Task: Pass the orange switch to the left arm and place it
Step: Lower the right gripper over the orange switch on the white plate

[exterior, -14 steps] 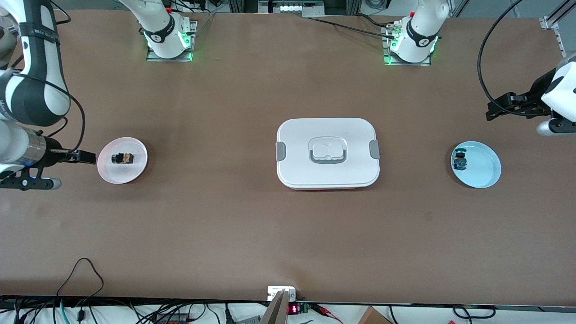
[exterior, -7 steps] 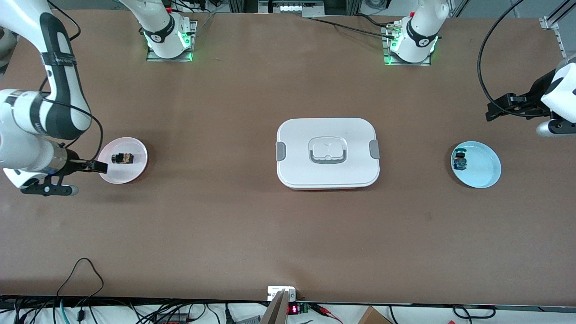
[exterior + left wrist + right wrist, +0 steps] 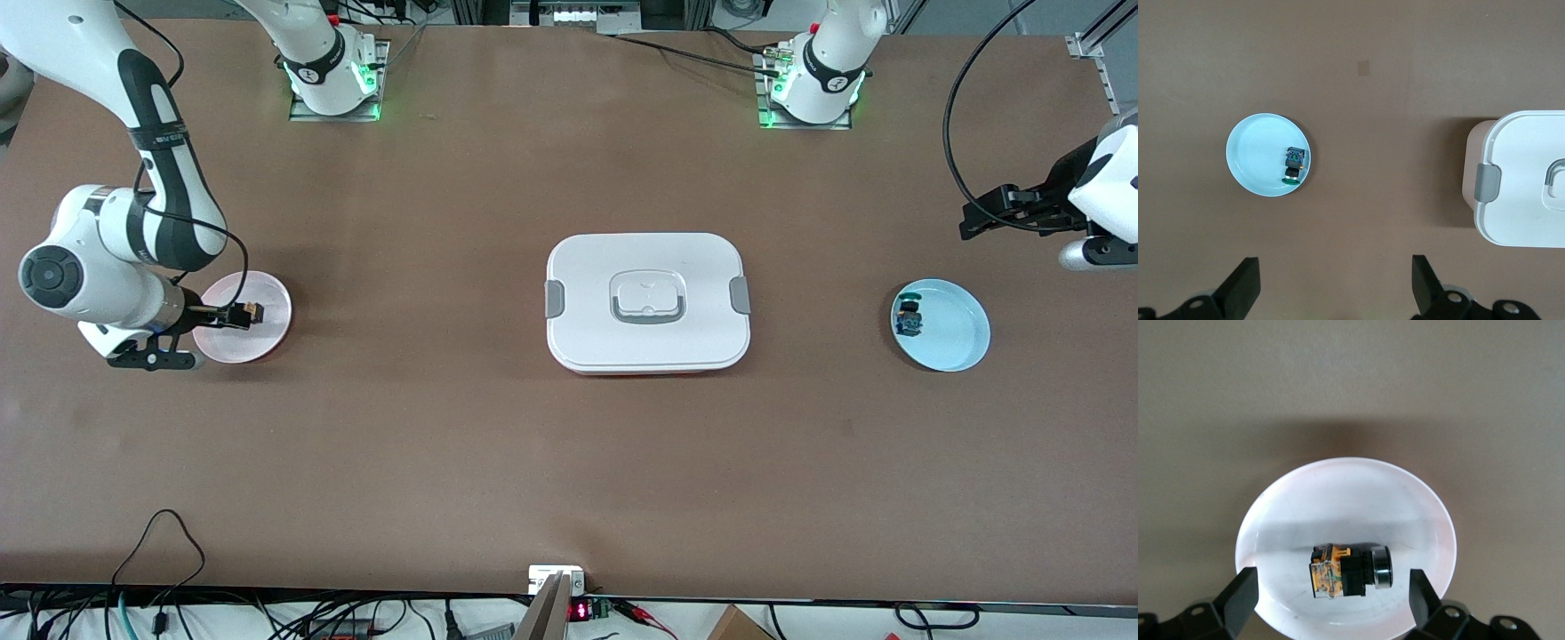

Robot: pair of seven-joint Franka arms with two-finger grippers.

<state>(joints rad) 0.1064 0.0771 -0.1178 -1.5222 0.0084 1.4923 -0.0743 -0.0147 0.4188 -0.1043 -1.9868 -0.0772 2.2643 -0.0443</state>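
– Brown worktop (image 3: 444, 427), cables along its edge. Where's the switch (image 3: 252, 312)?
– On the pink plate (image 3: 267, 342), at nine o'clock from the box (image 3: 647, 302).
– Right end effector (image 3: 233, 315)?
– Spread wide, straddling the switch, probably for pickup.
– Left end effector (image 3: 973, 220)?
– Wide too, waiting near the blue plate (image 3: 956, 333), likely for a handover clear of the box.

The desk (image 3: 444, 444) looks matt brown, the box (image 3: 647, 302) smooth white plastic, the pink plate (image 3: 1345, 493) glossy.
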